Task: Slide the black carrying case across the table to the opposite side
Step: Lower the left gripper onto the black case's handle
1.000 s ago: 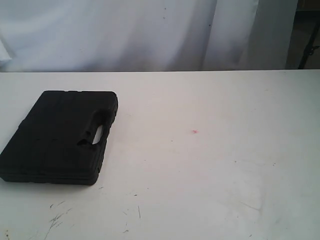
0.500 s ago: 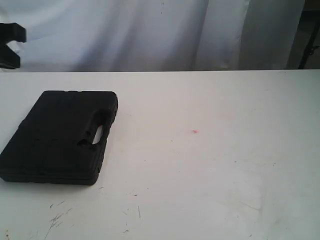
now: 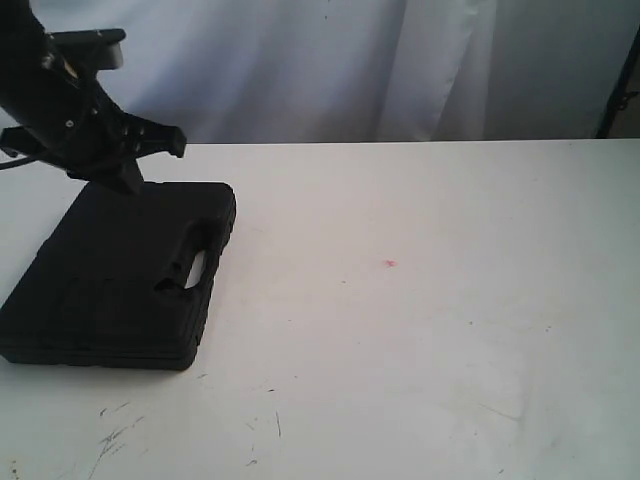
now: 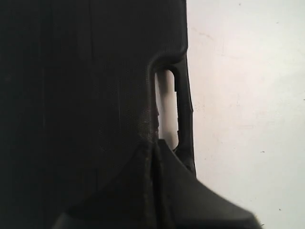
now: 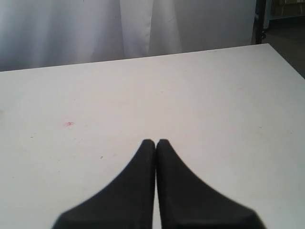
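The black carrying case point(image 3: 110, 285) lies flat on the left part of the white table point(image 3: 430, 340), its handle slot point(image 3: 194, 268) facing the middle. My left gripper point(image 3: 127, 181) has come down from the upper left and hangs over the case's far edge; whether it touches is unclear. In the left wrist view the case point(image 4: 86, 95) fills most of the frame, and the left gripper point(image 4: 153, 146) is shut with nothing between its fingers, close to the handle slot point(image 4: 167, 107). My right gripper point(image 5: 156, 142) is shut and empty above bare table point(image 5: 214, 95).
A tiny red spot point(image 3: 390, 264) marks the middle of the table, with dark scuffs point(image 3: 115, 435) near the front left. A pale curtain point(image 3: 330, 70) hangs behind the far edge. A dark stand point(image 3: 620, 90) shows at the back right.
My left arm has swung in from the upper left and dropped to the case's far edge. The case has not moved.
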Tool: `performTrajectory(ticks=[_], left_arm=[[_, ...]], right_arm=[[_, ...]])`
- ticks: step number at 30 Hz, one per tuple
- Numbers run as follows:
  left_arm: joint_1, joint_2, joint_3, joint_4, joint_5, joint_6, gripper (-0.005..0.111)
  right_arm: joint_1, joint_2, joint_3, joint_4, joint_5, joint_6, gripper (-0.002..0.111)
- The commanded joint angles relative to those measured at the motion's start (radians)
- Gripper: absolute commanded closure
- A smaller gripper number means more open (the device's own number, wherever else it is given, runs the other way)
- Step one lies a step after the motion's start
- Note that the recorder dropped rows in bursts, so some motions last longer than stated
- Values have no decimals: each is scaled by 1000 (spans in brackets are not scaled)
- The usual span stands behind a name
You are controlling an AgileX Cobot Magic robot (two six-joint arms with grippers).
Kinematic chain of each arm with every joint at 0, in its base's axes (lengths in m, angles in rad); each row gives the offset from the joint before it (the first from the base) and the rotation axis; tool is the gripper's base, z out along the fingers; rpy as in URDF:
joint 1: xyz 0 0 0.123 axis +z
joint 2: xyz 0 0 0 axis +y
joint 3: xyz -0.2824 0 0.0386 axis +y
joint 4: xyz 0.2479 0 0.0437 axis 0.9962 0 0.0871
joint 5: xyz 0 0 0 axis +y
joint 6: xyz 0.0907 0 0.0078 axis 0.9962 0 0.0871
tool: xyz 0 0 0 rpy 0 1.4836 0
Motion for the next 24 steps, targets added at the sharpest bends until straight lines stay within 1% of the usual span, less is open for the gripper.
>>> performTrajectory(ticks=[1, 4, 7, 11, 14, 17, 24], left_arm=[[-35, 73, -30, 5, 2, -40, 107], [-54, 114, -49, -5, 10, -62, 107], [-72, 160, -82, -12, 50, -62, 107], [-79, 218, -138, -15, 106, -83, 103], [-79, 250, -157, -15, 105, -106, 96], [-79, 262, -159, -15, 73, -116, 89], [-79, 276, -159, -29, 17, -107, 64]], right_arm=[[-8, -4, 2, 4, -13, 4, 108], [-8, -4, 2, 4, -13, 4, 108], [-8, -4, 2, 4, -13, 4, 108], [-8, -4, 2, 4, -13, 4, 108], [-8, -4, 2, 4, -13, 4, 108], [-8, -4, 2, 4, -13, 4, 108], [-8, -4, 2, 4, -13, 4, 108]])
